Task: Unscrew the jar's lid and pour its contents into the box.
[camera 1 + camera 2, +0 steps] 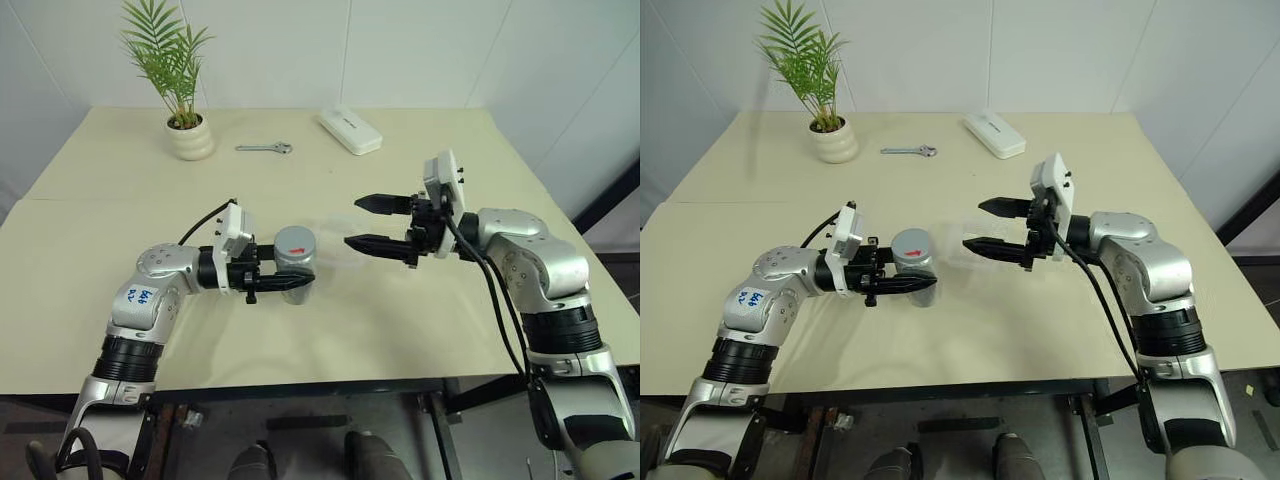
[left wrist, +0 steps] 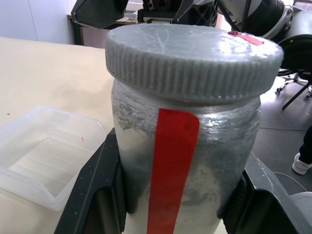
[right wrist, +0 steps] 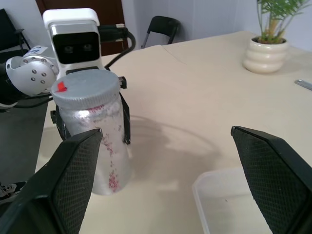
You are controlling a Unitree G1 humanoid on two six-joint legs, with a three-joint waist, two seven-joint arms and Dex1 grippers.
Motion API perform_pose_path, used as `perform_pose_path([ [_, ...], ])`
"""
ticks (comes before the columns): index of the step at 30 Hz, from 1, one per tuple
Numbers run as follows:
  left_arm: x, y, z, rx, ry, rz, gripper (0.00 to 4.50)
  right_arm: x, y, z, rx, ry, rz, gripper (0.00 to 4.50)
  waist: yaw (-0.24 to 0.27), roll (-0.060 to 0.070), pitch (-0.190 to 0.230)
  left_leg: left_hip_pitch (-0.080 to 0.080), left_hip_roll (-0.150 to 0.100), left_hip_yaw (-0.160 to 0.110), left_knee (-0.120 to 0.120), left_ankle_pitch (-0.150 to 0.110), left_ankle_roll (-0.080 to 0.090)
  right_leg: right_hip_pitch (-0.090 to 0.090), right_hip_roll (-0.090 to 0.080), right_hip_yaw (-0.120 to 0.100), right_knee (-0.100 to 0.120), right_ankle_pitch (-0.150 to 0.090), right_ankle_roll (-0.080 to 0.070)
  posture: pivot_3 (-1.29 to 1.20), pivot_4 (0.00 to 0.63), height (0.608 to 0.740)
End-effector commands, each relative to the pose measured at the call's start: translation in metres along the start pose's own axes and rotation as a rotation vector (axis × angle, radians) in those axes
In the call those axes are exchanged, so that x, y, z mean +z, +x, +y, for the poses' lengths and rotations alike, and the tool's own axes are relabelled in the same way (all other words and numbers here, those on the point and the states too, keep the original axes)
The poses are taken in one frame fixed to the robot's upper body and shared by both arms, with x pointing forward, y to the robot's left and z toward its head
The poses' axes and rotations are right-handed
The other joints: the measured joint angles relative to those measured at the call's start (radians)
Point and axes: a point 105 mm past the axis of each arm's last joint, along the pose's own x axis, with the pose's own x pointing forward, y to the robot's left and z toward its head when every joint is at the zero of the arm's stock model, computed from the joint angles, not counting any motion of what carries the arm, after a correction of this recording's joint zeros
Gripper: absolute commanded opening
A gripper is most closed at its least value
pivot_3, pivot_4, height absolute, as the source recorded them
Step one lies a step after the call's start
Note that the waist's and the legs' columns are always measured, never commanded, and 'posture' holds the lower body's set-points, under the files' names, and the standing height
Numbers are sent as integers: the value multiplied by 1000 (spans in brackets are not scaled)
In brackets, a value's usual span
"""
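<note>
My left gripper [image 1: 303, 270] is shut on the jar [image 1: 295, 258], one black finger [image 2: 92, 195] on each side of its silvery body. The jar is held upright, a little above the table's middle. The grey lid [image 1: 294, 241] with its red mark sits on top of it. A few tiny reddish bits [image 3: 113, 181] cling inside the jar's wall. My right gripper [image 1: 352, 222] hangs open to the right of the jar, pointing at it with a clear gap between them. The see-through box [image 2: 44, 156] lies on the table between jar and right gripper.
At the far side of the table stand a white plant pot [image 1: 189, 137], a small wrench [image 1: 265, 148] and a white oblong case [image 1: 350, 130]. The table's front edge [image 1: 300, 382] runs close below both arms.
</note>
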Motion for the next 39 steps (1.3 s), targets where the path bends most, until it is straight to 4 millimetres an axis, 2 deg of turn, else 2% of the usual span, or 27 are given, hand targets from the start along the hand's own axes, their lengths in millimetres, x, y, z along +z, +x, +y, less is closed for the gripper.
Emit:
perform_pose_path([
  [1,12,0,0,-5,50,-24,1924,26,9,15,68,-36,-84,4452,0,0,0,0,0,0,0,0,0,0,0,0,0,0,0,0,150,740],
  [7,11,2,0,-10,49,-27,1924,29,36,37,144,-33,-110,4452,3,0,0,0,0,0,0,0,0,-1,0,0,1,0,0,0,150,740],
  [9,10,3,-1,-15,46,-26,1924,28,55,46,170,-30,-111,4452,2,0,0,0,0,0,2,0,0,0,0,0,1,0,0,0,150,740],
  [11,10,4,-2,-18,45,-25,1924,28,64,51,183,-28,-114,4452,-1,0,0,0,0,0,2,0,0,0,0,0,2,0,0,0,150,740],
  [18,10,4,-3,-23,44,-26,1924,19,84,39,119,-31,-65,4452,3,0,0,-1,0,0,4,0,0,0,0,0,3,0,0,0,150,740],
  [23,10,4,-4,-22,43,-24,1924,20,86,36,111,-38,-59,4452,2,0,0,-1,0,0,4,0,0,0,0,0,3,0,0,0,150,740],
  [33,10,3,-4,-17,45,-24,1924,4,78,21,69,-55,-9,4452,1,0,0,-1,0,0,4,0,0,0,0,0,3,0,0,0,150,740],
  [39,11,3,-4,-16,44,-25,1924,0,60,6,20,-53,9,4452,2,0,0,-1,0,0,4,0,0,0,0,0,3,0,0,0,150,740],
])
